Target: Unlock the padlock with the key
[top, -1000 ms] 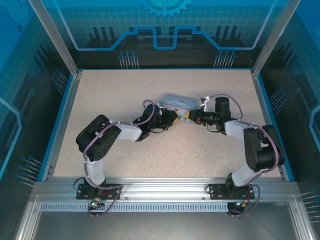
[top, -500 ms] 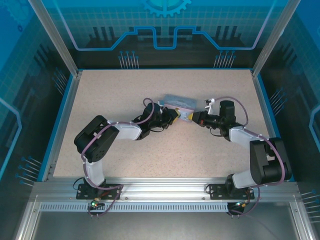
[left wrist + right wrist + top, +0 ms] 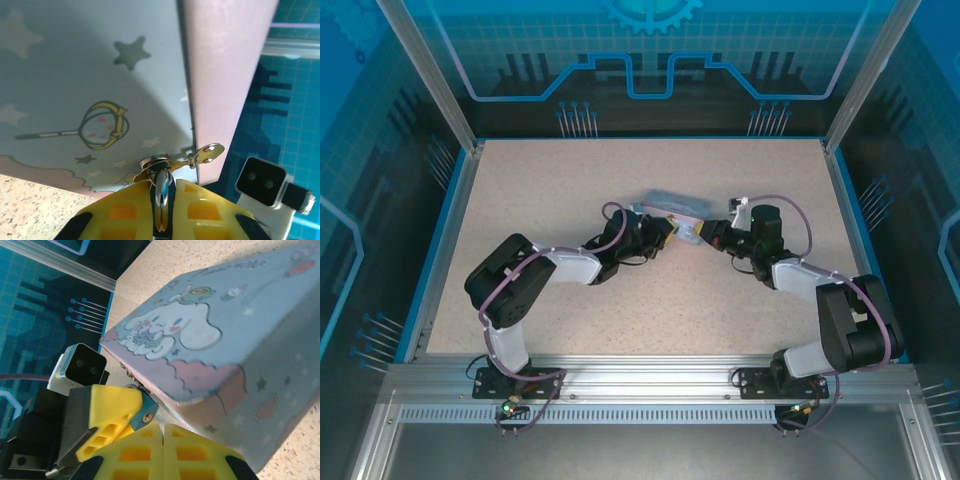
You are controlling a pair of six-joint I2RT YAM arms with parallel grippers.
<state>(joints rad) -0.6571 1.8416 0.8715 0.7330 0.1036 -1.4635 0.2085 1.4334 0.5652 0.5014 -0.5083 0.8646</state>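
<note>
Clamping the padlock [image 3: 161, 194] at the latch [image 3: 202, 153] of the tin [image 3: 75, 75], the left gripper [image 3: 163, 186] steadies it for unlocking; the right gripper [image 3: 162, 432], pressed shut beside the tin, perhaps pinches the key, I cannot tell.

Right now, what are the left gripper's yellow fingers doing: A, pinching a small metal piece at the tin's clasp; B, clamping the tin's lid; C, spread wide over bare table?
A: the left gripper is shut on a thin metal piece, apparently the padlock, beside the clasp of the tin.
</note>
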